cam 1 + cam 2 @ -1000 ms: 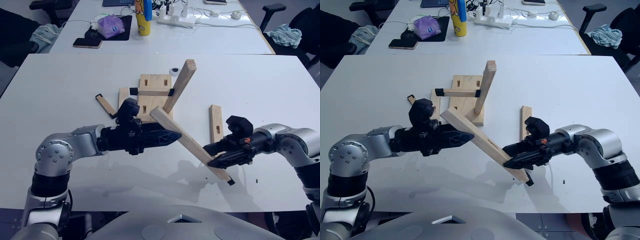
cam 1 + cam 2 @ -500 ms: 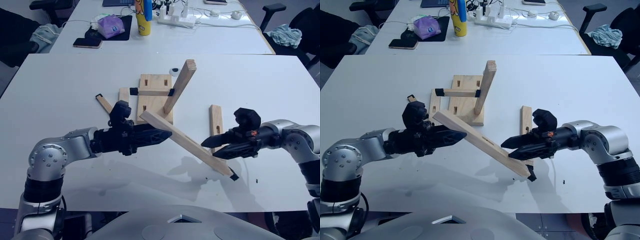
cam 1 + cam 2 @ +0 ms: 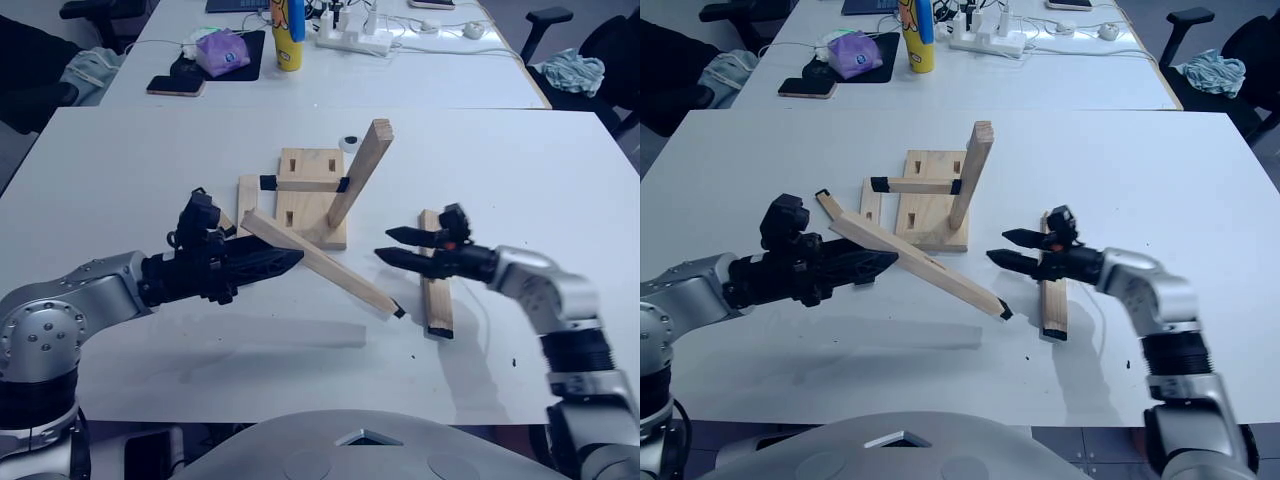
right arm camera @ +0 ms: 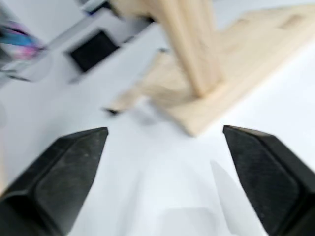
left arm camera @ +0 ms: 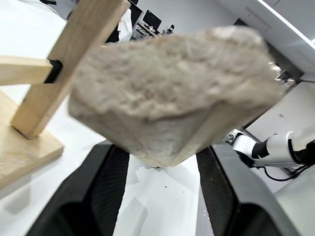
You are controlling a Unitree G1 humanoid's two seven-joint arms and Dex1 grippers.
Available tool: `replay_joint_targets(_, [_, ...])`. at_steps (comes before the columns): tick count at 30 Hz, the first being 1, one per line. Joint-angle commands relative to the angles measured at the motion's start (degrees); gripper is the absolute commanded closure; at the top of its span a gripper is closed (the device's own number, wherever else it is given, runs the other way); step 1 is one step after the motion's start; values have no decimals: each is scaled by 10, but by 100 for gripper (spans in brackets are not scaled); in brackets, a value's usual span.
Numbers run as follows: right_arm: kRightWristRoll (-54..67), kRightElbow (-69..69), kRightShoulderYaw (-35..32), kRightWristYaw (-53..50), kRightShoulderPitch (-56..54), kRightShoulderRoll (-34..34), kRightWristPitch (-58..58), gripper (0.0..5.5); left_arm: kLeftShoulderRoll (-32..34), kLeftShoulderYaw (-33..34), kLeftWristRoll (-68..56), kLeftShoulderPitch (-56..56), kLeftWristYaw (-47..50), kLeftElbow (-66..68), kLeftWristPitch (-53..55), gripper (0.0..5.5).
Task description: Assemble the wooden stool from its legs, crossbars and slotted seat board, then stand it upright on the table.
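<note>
My left arm lay stretched low across the front of the bench (image 3: 130,170), forearm pointing toward my right, and my left pincer (image 3: 282,259) was clamped on the upper end of a long wooden leg (image 3: 330,272). That leg slanted down and away to my right, its black-capped far end low near the bench surface; I could not tell whether the tip touched it. My right arm was bent at the elbow, the forearm turned inward toward my left, with my right pincer (image 3: 385,243) hanging just above the bench, its two fingers spread wide apart and gripping nothing. It pointed at the slotted seat board (image 3: 300,165), which lay flat near the middle of the bench. One upright leg (image 3: 362,170) stood in the board's right side, leaning a little, and a crossbar (image 3: 305,184) with black ends ran level from it over the board. Another loose leg (image 3: 434,285) lay flat on the bench just beside and under my right pincer, apart from the held leg's lower end.
</note>
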Motion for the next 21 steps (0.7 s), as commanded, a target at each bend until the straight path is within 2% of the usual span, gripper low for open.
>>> replay_joint_targets(1, [-149, -35, 49, -140, 55, 77, -153, 46, 50, 33, 34, 2, -28, 5, -5, 341])
replay_joint_targets(4, [-200, -14, 71, -165, 52, 100, -206, 11, 61, 39, 51, 12, -53, 22, -6, 341])
replay_joint_targets(9, [-230, 17, 82, -168, 44, 125, -260, 10, 65, 33, 75, 5, -84, 41, -6, 341])
replay_joint_targets(15, [-178, 37, 43, -199, 16, 189, -222, 10, 58, 28, 90, 7, -97, 49, -6, 341])
replay_joint_targets(20, [-206, 42, 51, -244, 0, 223, -204, 10, 53, 21, 95, 4, -97, 49, -5, 341])
replay_joint_targets(21, [-205, 38, 50, -250, 1, 229, -195, 38, 53, 18, 95, 1, -97, 50, -4, 341])
